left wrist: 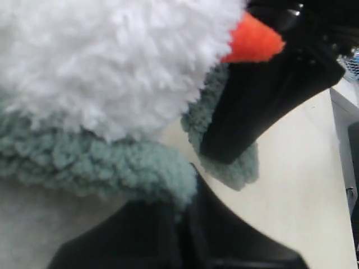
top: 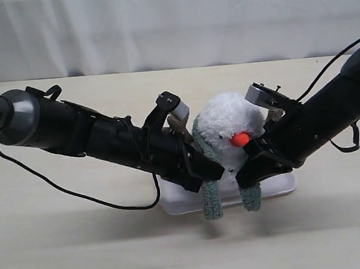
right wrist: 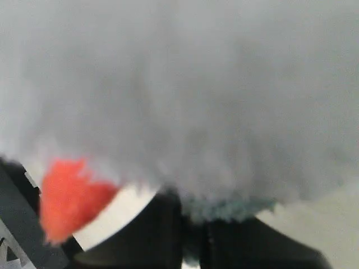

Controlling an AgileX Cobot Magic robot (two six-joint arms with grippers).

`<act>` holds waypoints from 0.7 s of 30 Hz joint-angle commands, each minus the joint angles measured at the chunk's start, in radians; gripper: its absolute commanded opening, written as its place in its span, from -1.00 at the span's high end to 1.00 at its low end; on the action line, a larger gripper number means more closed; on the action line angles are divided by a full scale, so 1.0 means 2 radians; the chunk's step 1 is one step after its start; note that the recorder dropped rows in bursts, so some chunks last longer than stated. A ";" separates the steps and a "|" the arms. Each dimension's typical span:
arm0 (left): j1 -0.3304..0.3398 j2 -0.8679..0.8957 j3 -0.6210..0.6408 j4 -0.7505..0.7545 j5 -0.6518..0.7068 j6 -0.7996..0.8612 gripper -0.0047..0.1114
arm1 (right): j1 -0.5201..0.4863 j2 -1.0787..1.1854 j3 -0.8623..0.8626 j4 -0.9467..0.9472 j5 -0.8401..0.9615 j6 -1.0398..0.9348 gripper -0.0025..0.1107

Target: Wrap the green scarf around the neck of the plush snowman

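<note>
I had the plush snowman (top: 229, 121) standing on a white tray (top: 278, 188) on the tabletop (top: 82, 242). The green scarf (top: 211, 197) lay around the snowman's neck, and both ends hung down in front of it, below the orange nose (top: 240, 140) and over the tray's front edge.

The left arm (top: 105, 137) and the right arm (top: 328, 113) pressed in against the snowman from either side. They hid most of its lower ball from me. The left jaws were clamped on the scarf end on their side of the snowman. The right jaws were closed tight on the other end, just under the nose, though that wrist view was blurred. A black cable (top: 66, 190) sagged onto the tabletop beneath the left arm, well clear of the snowman. A white curtain (top: 159, 24) hung behind the snowman.
</note>
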 commanded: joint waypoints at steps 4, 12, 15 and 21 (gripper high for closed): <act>-0.004 0.001 -0.003 -0.001 -0.043 -0.027 0.92 | 0.000 0.013 0.016 0.003 -0.023 -0.011 0.88; -0.004 0.008 -0.003 0.012 -0.035 -0.027 0.92 | 0.000 0.012 0.011 0.008 -0.023 -0.016 0.85; -0.004 0.008 -0.003 0.012 -0.025 -0.025 0.75 | 0.000 0.007 0.008 0.008 -0.019 -0.019 0.60; -0.001 0.007 -0.003 0.034 -0.024 -0.033 -0.05 | 0.000 -0.008 0.008 -0.008 -0.002 0.018 -0.03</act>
